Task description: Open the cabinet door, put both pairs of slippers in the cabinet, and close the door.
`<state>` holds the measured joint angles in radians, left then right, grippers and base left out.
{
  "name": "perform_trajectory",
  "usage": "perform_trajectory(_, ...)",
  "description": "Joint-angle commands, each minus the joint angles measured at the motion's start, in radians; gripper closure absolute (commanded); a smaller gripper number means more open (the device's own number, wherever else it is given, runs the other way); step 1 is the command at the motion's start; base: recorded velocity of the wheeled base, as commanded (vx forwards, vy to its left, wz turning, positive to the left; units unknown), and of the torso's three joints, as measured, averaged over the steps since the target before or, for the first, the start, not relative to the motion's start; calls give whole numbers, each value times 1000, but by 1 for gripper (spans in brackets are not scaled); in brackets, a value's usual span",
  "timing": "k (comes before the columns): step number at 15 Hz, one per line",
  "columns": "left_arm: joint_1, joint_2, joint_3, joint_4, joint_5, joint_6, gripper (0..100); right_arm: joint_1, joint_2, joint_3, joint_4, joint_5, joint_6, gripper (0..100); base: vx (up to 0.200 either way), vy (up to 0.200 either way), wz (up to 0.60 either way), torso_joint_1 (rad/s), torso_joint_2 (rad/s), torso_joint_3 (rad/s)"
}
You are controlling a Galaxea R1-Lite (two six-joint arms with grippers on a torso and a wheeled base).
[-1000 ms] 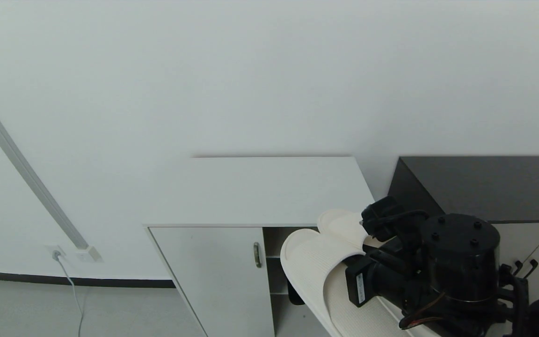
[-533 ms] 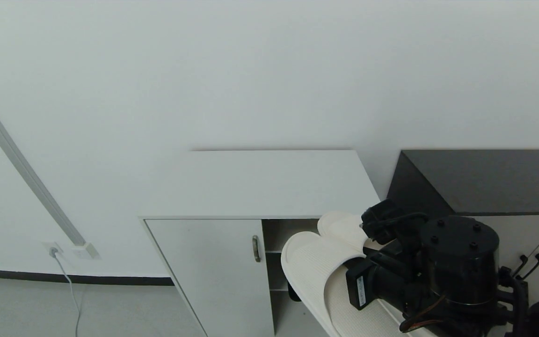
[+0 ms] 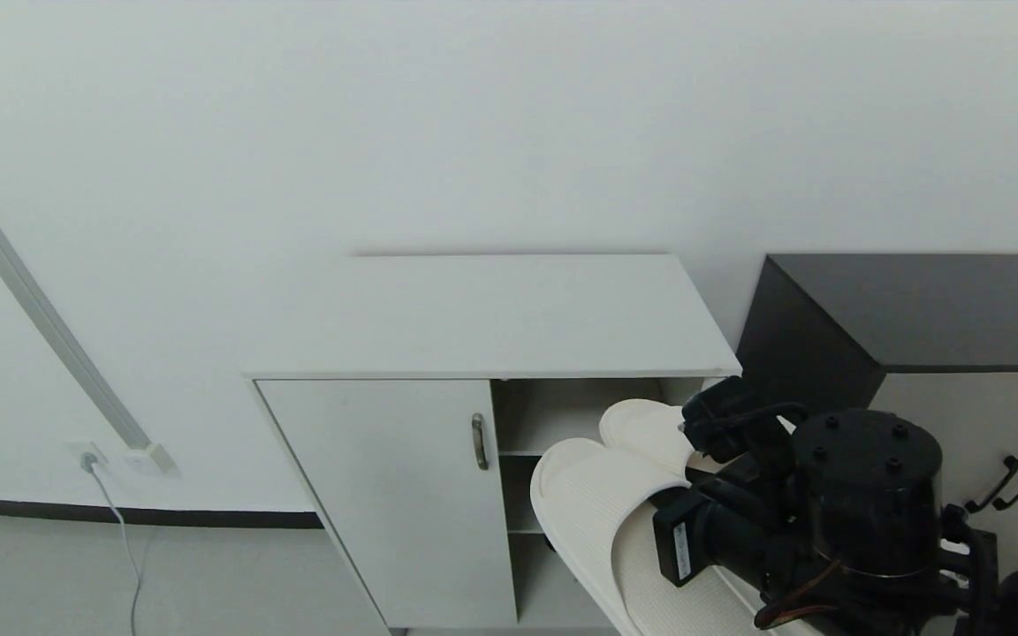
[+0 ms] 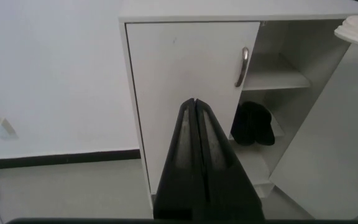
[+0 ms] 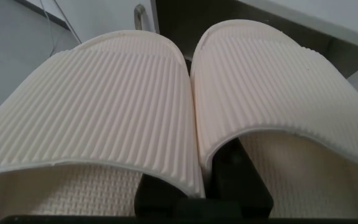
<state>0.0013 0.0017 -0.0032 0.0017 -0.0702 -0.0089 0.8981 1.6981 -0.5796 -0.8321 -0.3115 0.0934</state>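
A white cabinet [image 3: 509, 318] stands against the wall, its left door [image 3: 394, 495] closed and its right half open, with shelves [image 4: 272, 78] showing. A black pair of slippers [image 4: 253, 124] lies on a middle shelf. My right gripper [image 3: 695, 477] is shut on a cream ribbed pair of slippers [image 3: 597, 495], held side by side just in front of the open compartment; the same slippers [image 5: 166, 112] hide only the gripper's fingertips. My left gripper [image 4: 194, 155] is shut and holds nothing, low in front of the closed left door, whose handle [image 4: 243, 65] is nearby.
A dark cabinet [image 3: 915, 309] with black handles [image 3: 1013, 477] stands right of the white one. The swung-open right door [image 4: 328, 137] stands beside the compartment. On the left wall are a socket with a cable [image 3: 89, 461] and a slanting conduit [image 3: 32, 300].
The head view has shifted: the cabinet sits higher in the picture and more of its open compartment shows. The right gripper with the cream slippers keeps its place in the picture.
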Motion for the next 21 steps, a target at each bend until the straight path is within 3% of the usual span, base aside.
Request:
perform_trajectory(1, 0, 0, 0, 0, 0, 0, 100, 1, 3, 1, -1, 0, 0, 100, 0, 0, 0, -227, 540, 310)
perform_trajectory(21, 0, 0, 0, 0, 1, -2, 100, 5, 46, 7, -24, -3, 0, 100, 0, 0, 0, -167, 497, 330)
